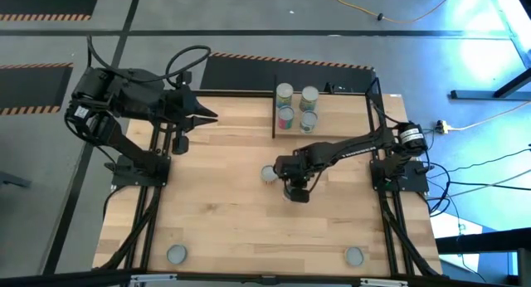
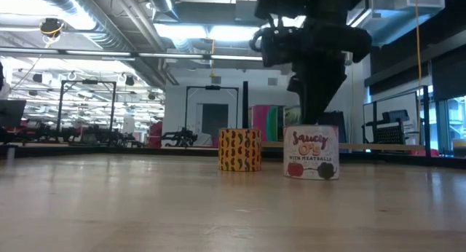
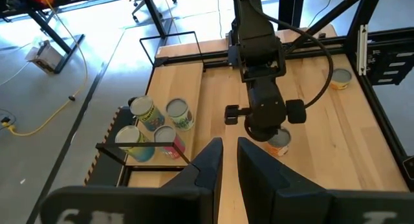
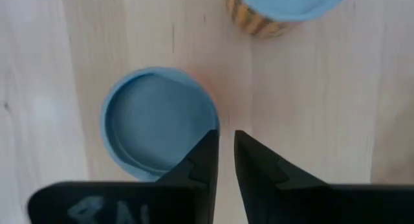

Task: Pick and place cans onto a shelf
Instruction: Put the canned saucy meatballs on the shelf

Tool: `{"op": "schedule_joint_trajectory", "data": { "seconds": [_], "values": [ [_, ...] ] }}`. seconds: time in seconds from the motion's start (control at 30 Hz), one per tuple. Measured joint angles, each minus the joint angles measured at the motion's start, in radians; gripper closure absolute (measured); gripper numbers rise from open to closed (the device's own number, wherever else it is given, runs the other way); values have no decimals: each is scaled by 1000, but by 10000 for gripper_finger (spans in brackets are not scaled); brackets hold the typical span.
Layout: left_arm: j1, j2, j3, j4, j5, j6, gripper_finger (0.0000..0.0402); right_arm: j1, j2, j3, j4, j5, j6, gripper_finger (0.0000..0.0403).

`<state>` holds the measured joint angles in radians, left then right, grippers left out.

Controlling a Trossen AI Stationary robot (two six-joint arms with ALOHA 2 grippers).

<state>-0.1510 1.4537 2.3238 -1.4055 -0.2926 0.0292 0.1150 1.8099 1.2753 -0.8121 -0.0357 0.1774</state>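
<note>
Right claw [image 4: 226,133], mid-table: my two fingers are drawn almost together, with only a thin slit between them, and pinch nothing. They hang over the rim of a red-lettered can [image 4: 155,120]. A yellow patterned can [image 2: 239,150] stands just beside it. Four cans [image 1: 284,92] stand on the shelf [image 1: 336,113] at the table's far edge, and two more [image 1: 177,254] stand near the front edge. My left claw [image 1: 207,115], likewise nearly pressed together and empty, waits at the far left.
</note>
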Motion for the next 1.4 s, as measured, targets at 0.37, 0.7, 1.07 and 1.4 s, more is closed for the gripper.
{"op": "schedule_joint_trajectory", "data": {
  "seconds": [0.37, 0.7, 1.07, 1.4],
  "values": [
    [0, 0, 0, 0, 2, 0, 362, -10, 1, 6, 0, -91, 2, 347],
    [0, 0, 0, 0, 2, 0, 362, -39, 1, 8, -2, -118, 29, 347],
    [0, 0, 0, 0, 2, 0, 362, -42, 1, 9, 1, -194, 26, 347],
    [0, 0, 1, 1, 2, 0, 361, -42, 59, 14, 36, -188, 24, 347]
  ]
}}
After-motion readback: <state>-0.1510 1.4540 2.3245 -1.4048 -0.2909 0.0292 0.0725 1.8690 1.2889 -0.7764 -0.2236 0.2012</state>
